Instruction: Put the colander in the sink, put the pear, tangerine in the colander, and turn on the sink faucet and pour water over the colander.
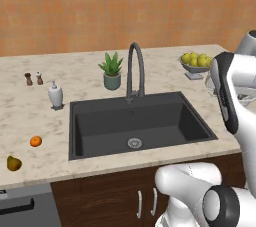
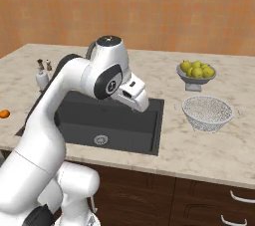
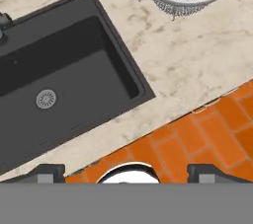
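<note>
We find the colander (image 2: 207, 112) upright on the marble counter (image 2: 199, 145) to the right of the sink (image 2: 107, 120), mouth up, just in front of the footed bowl of yellow-green fruit (image 2: 196, 72). Being round, it has no long axis to speak of; its open side faces the ceiling. We judge nothing of the task done yet: the basin holds only its silver drain (image 1: 134, 143), the colander is empty, and no water runs from the gooseneck faucet (image 1: 135, 71). The tangerine (image 1: 35, 141) and the pear (image 1: 14, 163) lie well apart from it, on the counter left of the sink, the pear nearer the front edge with its narrow end pointing up and away from us. All three steps are left.

Our gripper (image 3: 126, 171) hangs above the counter's front edge, in front of the sink's right half. The finger tips (image 3: 47, 171) stand wide apart with nothing between them.
</note>
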Motion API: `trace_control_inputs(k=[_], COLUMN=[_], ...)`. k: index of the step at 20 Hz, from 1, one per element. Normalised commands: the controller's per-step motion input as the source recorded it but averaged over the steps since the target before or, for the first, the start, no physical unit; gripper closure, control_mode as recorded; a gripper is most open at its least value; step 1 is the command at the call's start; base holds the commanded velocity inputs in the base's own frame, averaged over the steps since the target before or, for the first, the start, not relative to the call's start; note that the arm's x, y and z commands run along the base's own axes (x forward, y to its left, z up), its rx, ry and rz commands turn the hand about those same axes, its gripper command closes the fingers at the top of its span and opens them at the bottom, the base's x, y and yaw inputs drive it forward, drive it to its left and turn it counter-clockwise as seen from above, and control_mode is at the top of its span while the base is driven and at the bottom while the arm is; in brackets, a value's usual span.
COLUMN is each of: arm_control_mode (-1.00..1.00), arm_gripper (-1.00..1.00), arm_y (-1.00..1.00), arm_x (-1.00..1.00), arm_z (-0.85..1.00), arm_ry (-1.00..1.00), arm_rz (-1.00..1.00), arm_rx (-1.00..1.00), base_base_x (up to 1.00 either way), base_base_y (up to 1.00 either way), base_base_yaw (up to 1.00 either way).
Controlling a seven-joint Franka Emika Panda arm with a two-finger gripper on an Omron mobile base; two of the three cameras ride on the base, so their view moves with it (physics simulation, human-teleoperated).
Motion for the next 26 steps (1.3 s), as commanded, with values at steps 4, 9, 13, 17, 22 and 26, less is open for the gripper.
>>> trace_control_inputs(k=[4,9,13,17,22,26], arm_control_mode=[-1.00,-1.00,-1.00,-1.00,-1.00,-1.00], arm_gripper=[-1.00,-1.00,-1.00,-1.00,-1.00,-1.00], arm_y=[-0.94,-0.91,-0.81,-0.71,-0.46,-0.29], arm_x=[0.00,0.00,0.02,0.21,0.46,0.58], arm_z=[-0.34,-0.38,-0.27,-0.08,-0.07,-0.14], arm_ry=[0.01,0.00,-0.01,-0.11,-0.18,-0.06], arm_rz=[-0.53,-0.53,-0.45,-0.27,-0.24,-0.20], arm_rx=[0.06,0.09,0.11,0.15,0.10,0.08], base_base_x=[0.00,0.00,0.00,0.00,0.00,0.00], base_base_y=[0.00,0.00,0.00,0.00,0.00,0.00], base_base_yaw=[0.00,0.00,0.00,0.00,0.00,0.00])
